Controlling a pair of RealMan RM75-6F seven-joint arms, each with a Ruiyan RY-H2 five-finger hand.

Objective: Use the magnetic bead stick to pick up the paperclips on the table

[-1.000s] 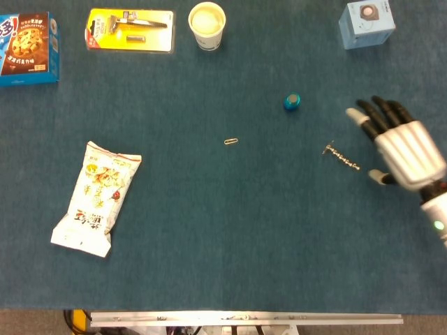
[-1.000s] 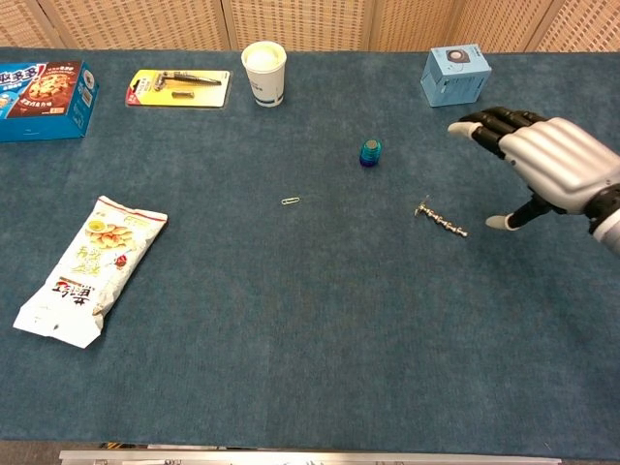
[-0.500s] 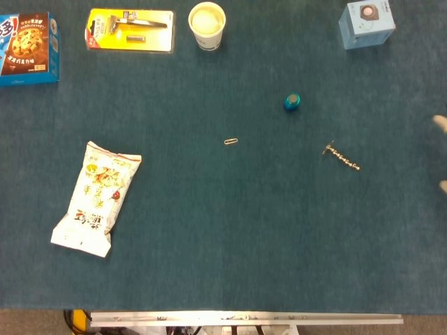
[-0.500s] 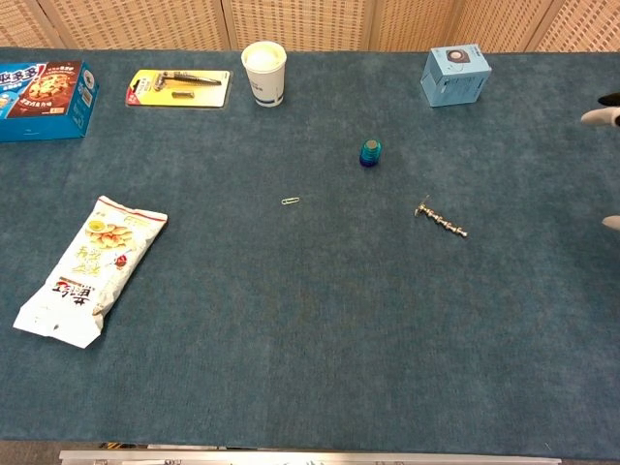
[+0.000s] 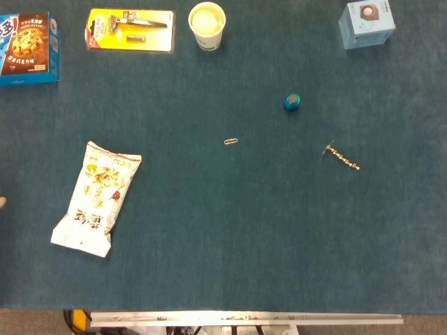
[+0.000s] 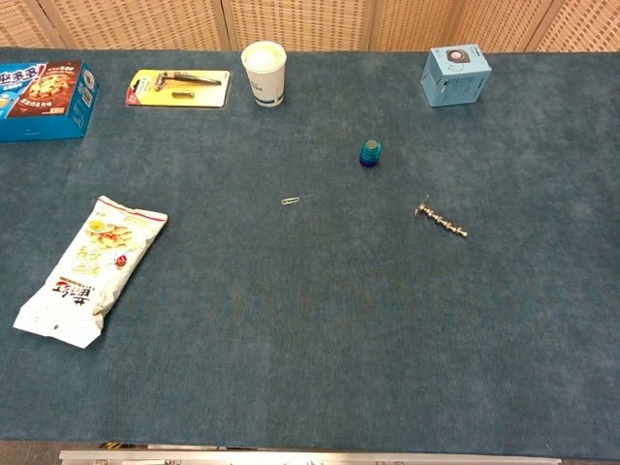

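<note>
Pale tip of the left hand [image 5: 1, 202] is edging in, its grip impossible to tell, right hand unseen; it should be approaching the nearby peanut bag [image 5: 97, 199] mid-body.

We see dark teal tabletop [image 5: 223, 230]; snack bag [image 5: 96, 199] white w/ yellow print & red mark; blue cookie box [image 5: 28, 47]; yellow blister pack [image 5: 130, 30]; cream cup [image 5: 207, 25]; pale-blue box [image 5: 367, 23]; teal cap [image 5: 292, 102].
</note>
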